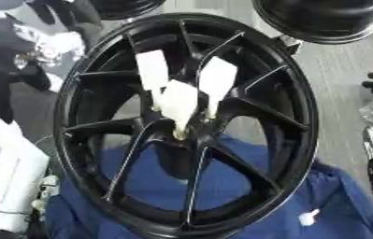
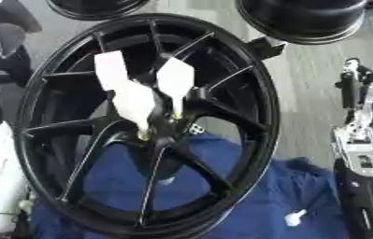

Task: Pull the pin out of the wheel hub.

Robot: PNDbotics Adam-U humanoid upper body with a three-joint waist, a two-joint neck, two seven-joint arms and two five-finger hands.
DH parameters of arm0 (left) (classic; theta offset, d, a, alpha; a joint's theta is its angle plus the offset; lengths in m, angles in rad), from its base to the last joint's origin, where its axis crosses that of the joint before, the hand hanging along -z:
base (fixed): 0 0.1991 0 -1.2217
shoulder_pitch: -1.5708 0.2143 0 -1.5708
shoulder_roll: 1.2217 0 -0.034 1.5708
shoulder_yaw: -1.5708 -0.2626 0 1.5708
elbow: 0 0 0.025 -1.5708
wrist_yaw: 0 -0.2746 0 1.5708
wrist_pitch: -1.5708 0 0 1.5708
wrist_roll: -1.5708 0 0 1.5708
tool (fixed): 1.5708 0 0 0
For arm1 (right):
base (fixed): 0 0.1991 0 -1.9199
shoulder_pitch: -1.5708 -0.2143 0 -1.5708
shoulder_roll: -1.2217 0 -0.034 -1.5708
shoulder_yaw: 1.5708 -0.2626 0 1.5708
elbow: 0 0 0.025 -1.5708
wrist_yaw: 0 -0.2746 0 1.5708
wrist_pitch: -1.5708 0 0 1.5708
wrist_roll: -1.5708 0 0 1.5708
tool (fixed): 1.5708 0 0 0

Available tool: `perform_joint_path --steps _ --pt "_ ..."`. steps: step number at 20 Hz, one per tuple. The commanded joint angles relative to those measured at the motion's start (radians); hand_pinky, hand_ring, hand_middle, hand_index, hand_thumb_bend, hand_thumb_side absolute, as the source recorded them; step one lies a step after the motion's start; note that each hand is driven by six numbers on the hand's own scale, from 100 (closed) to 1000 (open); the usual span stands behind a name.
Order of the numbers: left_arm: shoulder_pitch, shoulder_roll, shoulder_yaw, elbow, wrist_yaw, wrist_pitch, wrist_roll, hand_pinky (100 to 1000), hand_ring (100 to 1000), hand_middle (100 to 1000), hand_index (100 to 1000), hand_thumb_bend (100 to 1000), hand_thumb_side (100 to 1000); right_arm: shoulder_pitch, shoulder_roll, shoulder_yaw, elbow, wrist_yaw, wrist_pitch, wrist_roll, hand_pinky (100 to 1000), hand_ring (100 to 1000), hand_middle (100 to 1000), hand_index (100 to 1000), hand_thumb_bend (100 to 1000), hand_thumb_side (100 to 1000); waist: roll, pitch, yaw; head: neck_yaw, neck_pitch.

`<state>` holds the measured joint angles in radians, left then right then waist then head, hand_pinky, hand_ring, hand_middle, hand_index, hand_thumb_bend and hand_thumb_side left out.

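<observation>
A black wheel hub (image 1: pixel 185 123) lies face up before me on a blue cloth (image 1: pixel 247 200); three white tabbed pins stick out of its centre, the nearest pin (image 1: pixel 179 103) tipped toward me, two more (image 1: pixel 152 70) (image 1: pixel 217 77) fanning up behind it; none is out yet, so I judge the pull has not begun. My right robot hand (image 2: pixel 357 102) hangs at the right edge, well apart from the hub, and I cannot tell whether its fingers are apart or together; my left robot hand I cannot pick out at all.

The next move, as I read it, is to bring the right robot hand across to the centre, close on a white tab, and draw it straight out along its own line; the spokes crowd the pins on every side, so the approach must come from above. There is open room to the right of the rim; two more black wheels (image 1: pixel 320 18) sit close above, and a white object (image 1: pixel 5 177) presses in at the left.
</observation>
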<state>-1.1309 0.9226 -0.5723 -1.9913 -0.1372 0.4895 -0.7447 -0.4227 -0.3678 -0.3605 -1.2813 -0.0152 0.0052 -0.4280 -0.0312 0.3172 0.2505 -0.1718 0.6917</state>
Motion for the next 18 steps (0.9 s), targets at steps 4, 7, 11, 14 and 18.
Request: perform_joint_path --steps 4,7,11,14,18 --pt "-0.033 0.001 -0.007 -0.009 0.008 0.083 -0.039 796 784 729 816 100 832 0.008 -0.025 -0.001 -0.031 -0.022 -0.006 0.004 825 622 590 778 100 790 -0.022 -0.021 0.02 -0.001 -0.011" --pt "-0.046 -0.01 -0.022 -0.009 0.003 0.093 -0.032 811 794 741 823 100 815 0.021 -0.032 -0.003 -0.039 -0.027 -0.009 0.002 825 622 590 778 100 778 -0.035 -0.019 0.028 0.002 -0.008" --pt "-0.068 -0.03 -0.038 -0.009 -0.019 0.101 -0.018 831 803 743 829 100 721 0.038 -0.046 -0.007 -0.054 -0.031 -0.011 -0.003 825 622 590 778 100 765 -0.046 -0.018 0.035 0.006 -0.004" --pt "-0.086 -0.051 -0.051 -0.009 -0.034 0.114 0.004 839 807 743 831 100 631 0.048 -0.052 -0.007 -0.056 -0.032 -0.009 -0.005 825 622 590 778 100 766 -0.05 -0.018 0.039 0.007 -0.002" --pt "-0.107 -0.08 -0.076 -0.009 -0.058 0.133 0.003 850 812 745 832 173 368 0.054 -0.055 -0.007 -0.054 -0.034 -0.008 -0.007 825 622 590 778 100 768 -0.05 -0.019 0.039 0.005 -0.001"
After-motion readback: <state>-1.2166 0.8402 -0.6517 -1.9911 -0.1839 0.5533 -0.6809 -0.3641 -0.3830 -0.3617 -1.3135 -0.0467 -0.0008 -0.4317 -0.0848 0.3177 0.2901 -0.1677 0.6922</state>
